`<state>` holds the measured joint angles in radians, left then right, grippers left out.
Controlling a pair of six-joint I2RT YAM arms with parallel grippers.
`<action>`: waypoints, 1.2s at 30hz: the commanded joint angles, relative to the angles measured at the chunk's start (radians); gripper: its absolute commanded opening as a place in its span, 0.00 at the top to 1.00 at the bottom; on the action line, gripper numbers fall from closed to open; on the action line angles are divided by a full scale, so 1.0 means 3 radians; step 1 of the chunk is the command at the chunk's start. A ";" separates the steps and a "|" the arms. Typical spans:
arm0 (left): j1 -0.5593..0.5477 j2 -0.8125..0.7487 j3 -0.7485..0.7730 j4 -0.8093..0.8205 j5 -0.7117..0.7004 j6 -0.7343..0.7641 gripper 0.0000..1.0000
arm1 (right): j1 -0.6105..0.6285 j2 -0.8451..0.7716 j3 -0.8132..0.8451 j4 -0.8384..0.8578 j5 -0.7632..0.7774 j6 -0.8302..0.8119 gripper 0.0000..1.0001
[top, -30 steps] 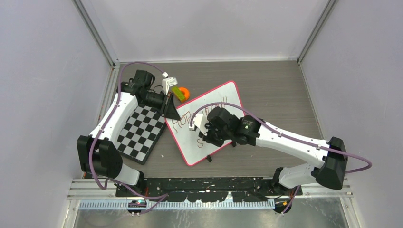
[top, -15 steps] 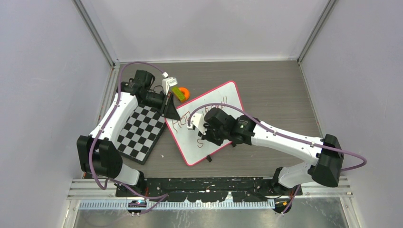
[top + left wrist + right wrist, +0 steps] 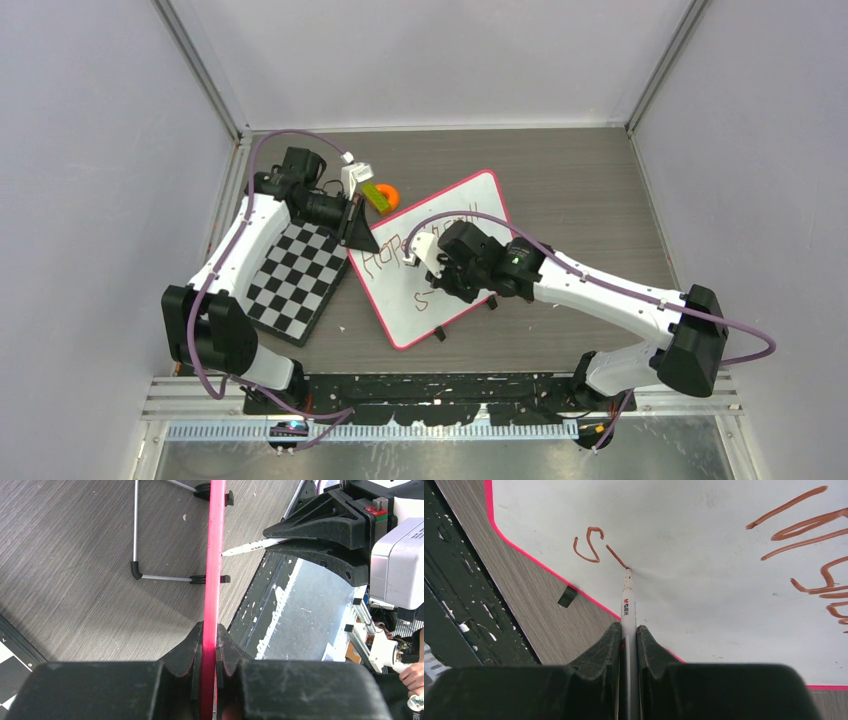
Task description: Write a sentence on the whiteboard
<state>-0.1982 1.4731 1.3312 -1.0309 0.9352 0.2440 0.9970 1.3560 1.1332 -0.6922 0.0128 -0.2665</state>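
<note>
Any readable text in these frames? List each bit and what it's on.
"Hope": top line on the whiteboard; the rest of that line runs partly under the right arm and is not readable.
"S" plus one unfinished stroke: second line on the whiteboard, at the tip of the marker.
Red print on the marker barrel: too small to read.

Pale lilac walls (image 3: 100,150), grey woodgrain tabletop (image 3: 570,180)

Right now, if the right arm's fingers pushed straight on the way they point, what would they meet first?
The whiteboard: the marker in the fingers already touches it, beside the lone s.
</note>
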 commanded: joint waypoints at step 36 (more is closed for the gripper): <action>0.0011 -0.0031 0.0114 -0.0021 -0.0104 0.0049 1.00 | -0.0037 -0.0110 -0.0201 0.0267 -0.0106 0.0038 1.00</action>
<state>-0.1982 1.4731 1.3312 -1.0325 0.9352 0.2470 0.9882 1.3521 1.0473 -0.6594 -0.0757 -0.2520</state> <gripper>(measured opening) 0.101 0.199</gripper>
